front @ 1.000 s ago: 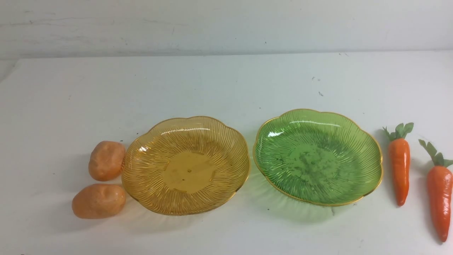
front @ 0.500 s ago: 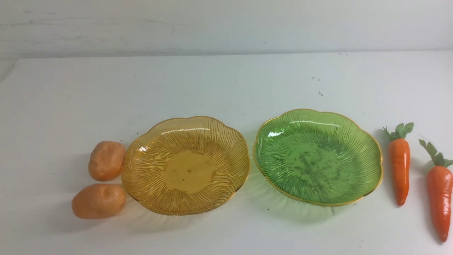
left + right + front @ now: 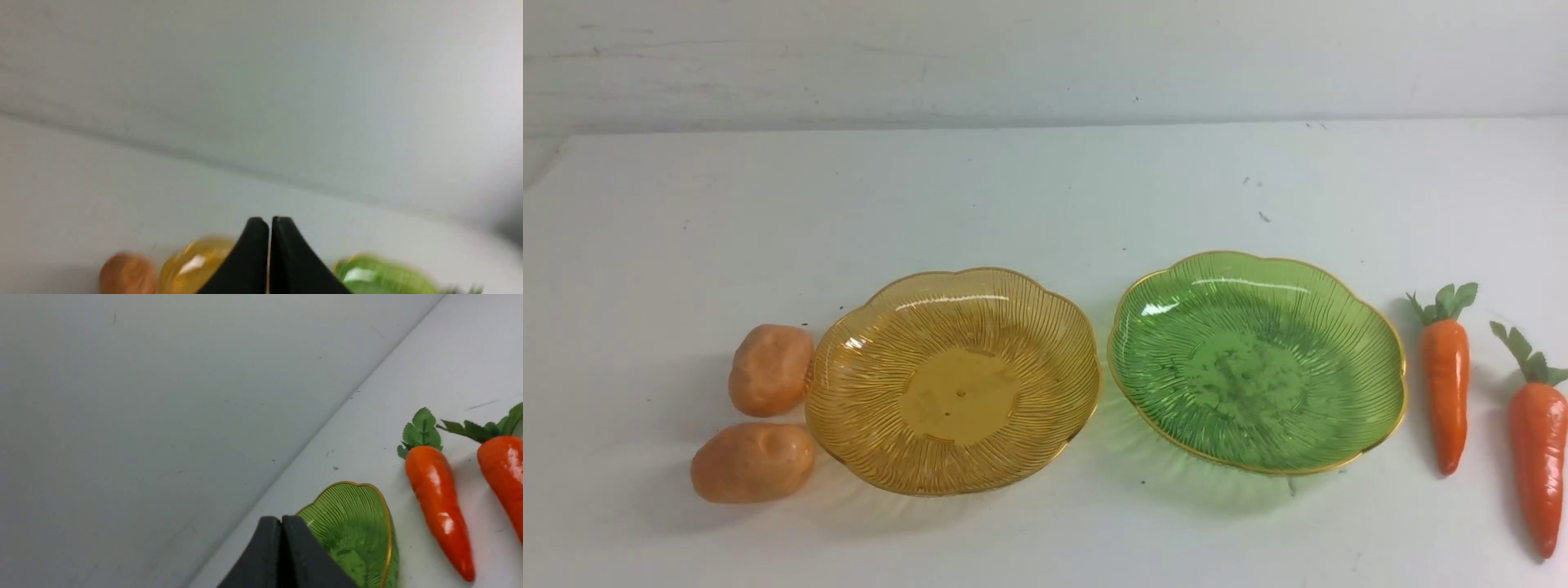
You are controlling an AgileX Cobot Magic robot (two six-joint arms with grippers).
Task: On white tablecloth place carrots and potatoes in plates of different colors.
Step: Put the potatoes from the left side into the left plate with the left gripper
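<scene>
On the white tablecloth (image 3: 1045,188) the amber-yellow plate (image 3: 849,359) and the green plate (image 3: 1372,343) stand side by side, both empty. Two potatoes (image 3: 770,370) (image 3: 752,462) lie left of the amber plate. Two carrots (image 3: 1445,384) (image 3: 1538,453) lie right of the green plate, leafy tops pointing away from me. No gripper shows in the front view. My left gripper (image 3: 269,222) is shut and empty, with a potato (image 3: 126,273), the amber plate (image 3: 196,265) and the green plate (image 3: 376,275) blurred behind it. My right gripper (image 3: 282,520) is shut and empty, short of the green plate (image 3: 355,522); both carrots (image 3: 439,502) (image 3: 504,473) lie beside it.
A pale wall (image 3: 1045,57) rises behind the table's far edge. Small dark specks (image 3: 1262,216) dot the cloth behind the green plate.
Nothing on the table has moved. Neither arm shows in the front view now.
</scene>
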